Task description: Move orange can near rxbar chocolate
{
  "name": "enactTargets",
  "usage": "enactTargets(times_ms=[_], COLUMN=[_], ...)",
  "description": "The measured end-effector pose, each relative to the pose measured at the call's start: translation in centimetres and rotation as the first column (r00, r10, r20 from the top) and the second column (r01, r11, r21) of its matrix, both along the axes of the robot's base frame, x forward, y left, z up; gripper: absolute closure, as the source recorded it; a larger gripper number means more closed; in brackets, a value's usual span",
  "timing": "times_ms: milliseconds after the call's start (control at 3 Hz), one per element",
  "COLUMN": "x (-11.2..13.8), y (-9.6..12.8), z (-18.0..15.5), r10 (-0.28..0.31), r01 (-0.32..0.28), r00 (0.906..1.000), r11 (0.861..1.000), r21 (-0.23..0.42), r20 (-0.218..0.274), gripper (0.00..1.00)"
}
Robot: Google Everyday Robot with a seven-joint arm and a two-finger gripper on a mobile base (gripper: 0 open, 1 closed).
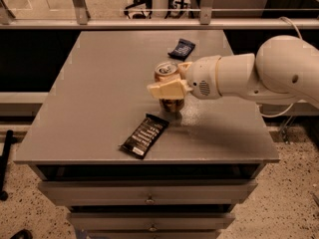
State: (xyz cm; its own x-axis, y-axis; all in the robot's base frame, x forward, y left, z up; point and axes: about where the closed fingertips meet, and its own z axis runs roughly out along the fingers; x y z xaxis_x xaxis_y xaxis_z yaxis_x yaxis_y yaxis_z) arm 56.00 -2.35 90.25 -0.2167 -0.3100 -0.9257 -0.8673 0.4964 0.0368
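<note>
The end effector (170, 86), clamping between the table's (99, 108) middle and right edge, is hiding the orange can's (166, 69) midsection; the arm (279, 68) is running off-frame right.

You're in an office-like lab: gray desk (99, 108) with drawers (149, 190), speckled floor (279, 213), chair bases (144, 11) behind; the end effector (169, 89) grips the orange can (166, 71) over mid-desk.

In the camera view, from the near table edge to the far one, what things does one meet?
rxbar chocolate → orange can, gripped by the tool over the middle of the table → dark blue packet
</note>
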Motion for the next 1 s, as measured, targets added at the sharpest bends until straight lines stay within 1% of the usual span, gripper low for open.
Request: enactTargets(times_ms=[667, 1000], x=[-1.5, -2.5], y=[0.5, 0.4], z=[-1.3, -1.7], r10=[0.026, 0.032], r01=[-0.025, -0.029], r00=[0.9994, 0.9988], r11=[0.998, 0.998], r21=[0.050, 0.064], r20=[-0.024, -0.038], gripper=[0.37, 0.14])
